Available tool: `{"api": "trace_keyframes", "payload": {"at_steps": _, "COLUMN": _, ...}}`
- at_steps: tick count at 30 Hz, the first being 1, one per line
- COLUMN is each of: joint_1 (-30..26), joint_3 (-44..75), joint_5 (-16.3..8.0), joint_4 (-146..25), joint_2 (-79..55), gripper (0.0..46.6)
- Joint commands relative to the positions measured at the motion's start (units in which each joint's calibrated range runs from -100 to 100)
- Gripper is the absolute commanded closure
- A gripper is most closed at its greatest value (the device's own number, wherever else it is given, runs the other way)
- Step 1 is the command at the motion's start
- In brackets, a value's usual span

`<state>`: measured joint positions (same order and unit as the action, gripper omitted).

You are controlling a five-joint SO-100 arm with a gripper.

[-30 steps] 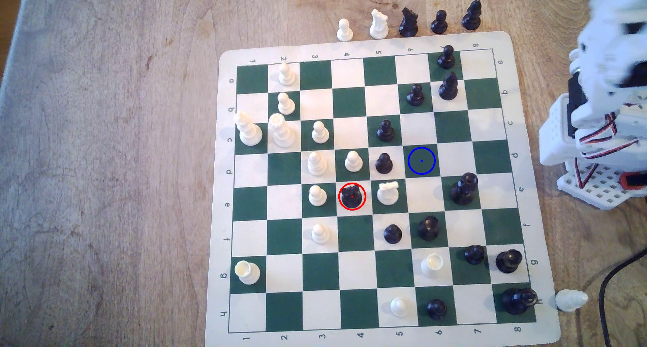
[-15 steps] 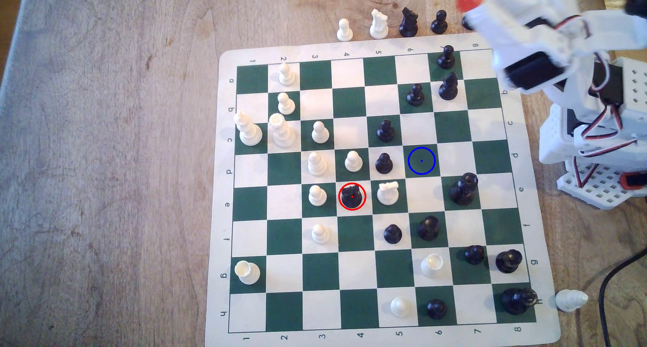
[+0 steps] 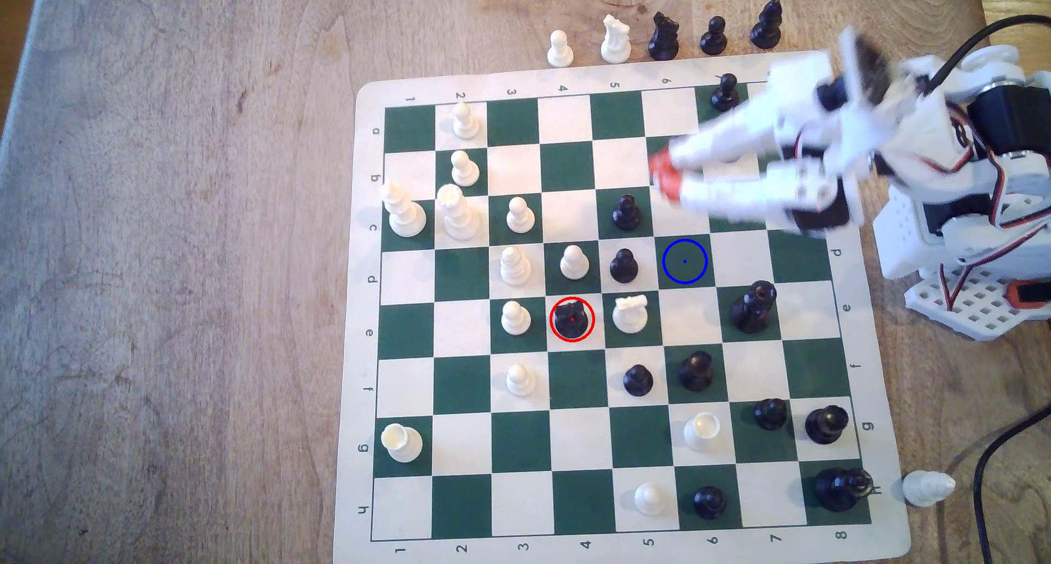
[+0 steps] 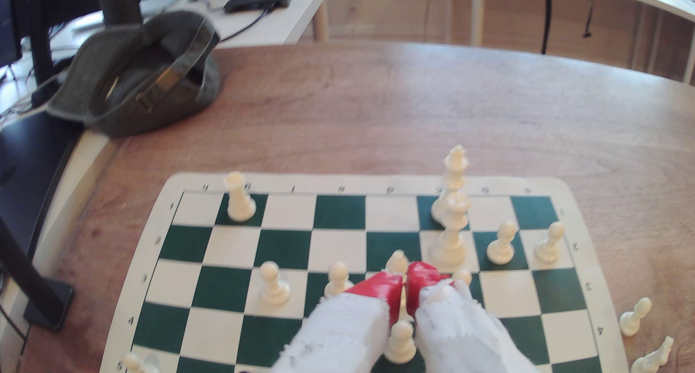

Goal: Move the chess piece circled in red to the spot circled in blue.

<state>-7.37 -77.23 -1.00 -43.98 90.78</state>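
Having swung in from the board's two-o'clock corner, gripper (image 3: 662, 178) now hanging over the upper-right squares, red tips nearly together and holding nothing. Sitting untouched in its red ring, the chess piece (image 3: 571, 318), at eight o'clock from the tips and well apart. Lying bare at five o'clock of them, the spot (image 3: 685, 261). Approaching only; grasping yet to begin, needing the tips spread first.

Gripper (image 3: 664, 178) above board (image 3: 569, 78); knight (image 3: 571, 318) untouched
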Motion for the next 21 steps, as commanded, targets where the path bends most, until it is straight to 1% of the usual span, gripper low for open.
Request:
{"api": "trace_keyframes", "payload": {"at_steps": 1, "joint_1": -3.15, "joint_3": 8.05, "joint_5": -0.68, "joint_4": -4.50, "joint_2": -8.02, "gripper": 46.4}}
{"api": "trace_keyframes", "payload": {"at_steps": 3, "joint_1": -3.22, "joint_3": 10.68, "joint_5": -1.03, "joint_4": -5.40, "joint_2": -14.81, "gripper": 46.4}}
{"api": "trace_keyframes", "payload": {"at_steps": 6, "joint_1": -3.85, "joint_3": 14.22, "joint_5": -1.32, "joint_4": -5.16, "joint_2": -21.09, "gripper": 44.9}}
{"api": "trace_keyframes", "payload": {"at_steps": 8, "joint_1": -4.48, "joint_3": 17.12, "joint_5": -1.37, "joint_4": -4.66, "joint_2": -25.76, "gripper": 43.3}}
{"api": "trace_keyframes", "payload": {"at_steps": 11, "joint_1": -4.94, "joint_3": 18.66, "joint_5": -1.32, "joint_4": -3.52, "joint_2": -30.34, "gripper": 40.4}}
{"api": "trace_keyframes", "payload": {"at_steps": 13, "joint_1": -5.02, "joint_3": 19.56, "joint_5": -1.71, "joint_4": -2.13, "joint_2": -35.18, "gripper": 38.6}}
{"api": "trace_keyframes", "payload": {"at_steps": 16, "joint_1": -4.79, "joint_3": 20.02, "joint_5": -1.76, "joint_4": 2.30, "joint_2": -40.78, "gripper": 38.5}}
{"api": "trace_keyframes", "payload": {"at_steps": 20, "joint_1": -4.40, "joint_3": 21.92, "joint_5": -1.71, "joint_4": 4.18, "joint_2": -45.20, "gripper": 38.2}}
{"api": "trace_keyframes", "payload": {"at_steps": 21, "joint_1": -3.93, "joint_3": 22.47, "joint_5": -1.86, "joint_4": 5.65, "joint_2": -47.07, "gripper": 37.1}}
